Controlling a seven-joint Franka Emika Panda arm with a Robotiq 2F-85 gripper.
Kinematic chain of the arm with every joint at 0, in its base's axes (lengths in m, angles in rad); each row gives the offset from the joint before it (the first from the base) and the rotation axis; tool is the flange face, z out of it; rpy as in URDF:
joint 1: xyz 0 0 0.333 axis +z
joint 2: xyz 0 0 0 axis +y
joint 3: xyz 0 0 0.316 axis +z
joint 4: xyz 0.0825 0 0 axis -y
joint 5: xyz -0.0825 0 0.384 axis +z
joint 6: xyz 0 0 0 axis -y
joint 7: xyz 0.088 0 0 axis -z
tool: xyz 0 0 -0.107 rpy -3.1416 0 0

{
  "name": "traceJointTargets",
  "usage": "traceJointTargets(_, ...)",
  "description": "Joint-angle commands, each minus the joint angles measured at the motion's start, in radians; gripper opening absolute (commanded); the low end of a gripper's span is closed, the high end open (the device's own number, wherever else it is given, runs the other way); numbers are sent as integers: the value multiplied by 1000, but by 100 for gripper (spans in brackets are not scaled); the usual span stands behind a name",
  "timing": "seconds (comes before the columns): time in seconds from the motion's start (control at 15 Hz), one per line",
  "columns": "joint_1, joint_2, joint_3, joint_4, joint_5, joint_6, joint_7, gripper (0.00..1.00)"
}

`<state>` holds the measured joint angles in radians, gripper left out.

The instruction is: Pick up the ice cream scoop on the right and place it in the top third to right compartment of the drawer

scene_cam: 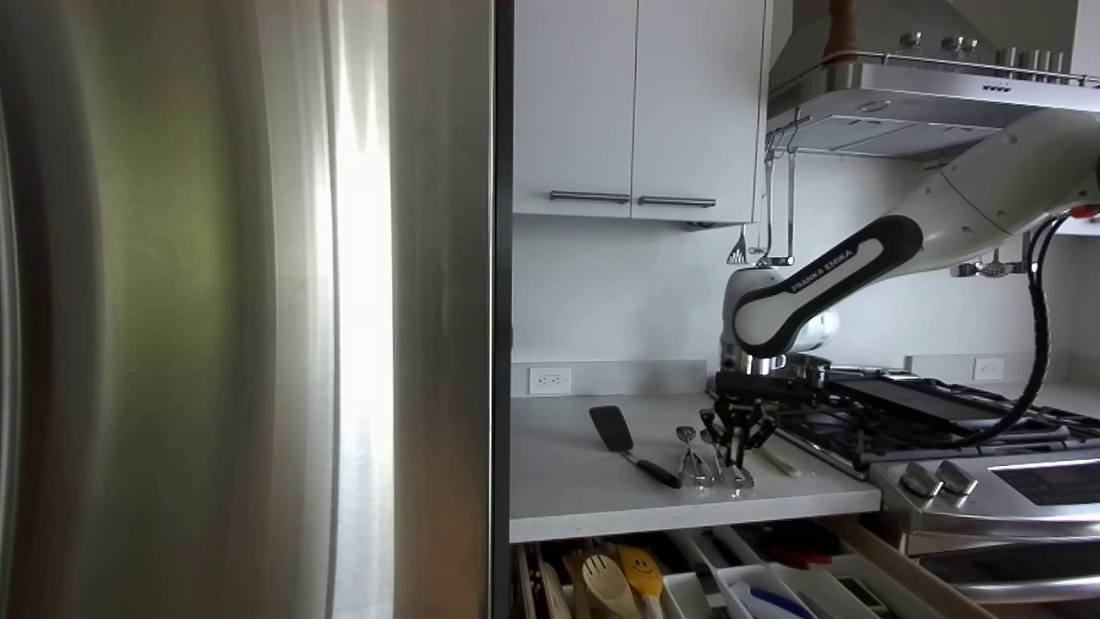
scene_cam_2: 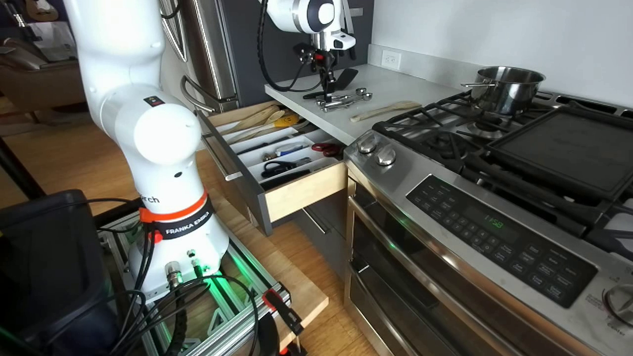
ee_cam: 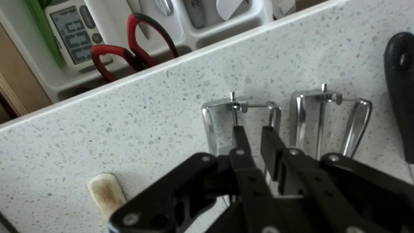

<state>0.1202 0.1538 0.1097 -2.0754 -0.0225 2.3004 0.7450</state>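
Wrist view: my claw (ee_cam: pixel 255 137), jaws slightly apart, stands over the scoop (ee_cam: pixel 236 105), whose length runs back from the drawer (ee_cam: pixel 22 74) (contact, I can't tell).

Speckled countertop (ee_cam: pixel 145 110) | metal scoop (ee_cam: pixel 210 129) | second scoop (ee_cam: pixel 300 121) beside it | black spatula (scene_cam: pixel 613 429) | wooden utensil (scene_cam_2: pixel 384 111)

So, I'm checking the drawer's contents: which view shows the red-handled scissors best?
The wrist view: both handle loops of the red-handled scissors show large there, though the countertop hides part of them. Both exterior views show only a small bit of red in the drawer.
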Motion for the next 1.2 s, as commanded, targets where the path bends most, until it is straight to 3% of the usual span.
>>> traceJointTargets(0.0,28,22,-15,13,-31,-16,35,21)
traceJointTargets(0.4,45,37,-27,15,-73,-19,84,19)
traceJointTargets(1.13,64,54,-33,14,-145,-3,135,24)
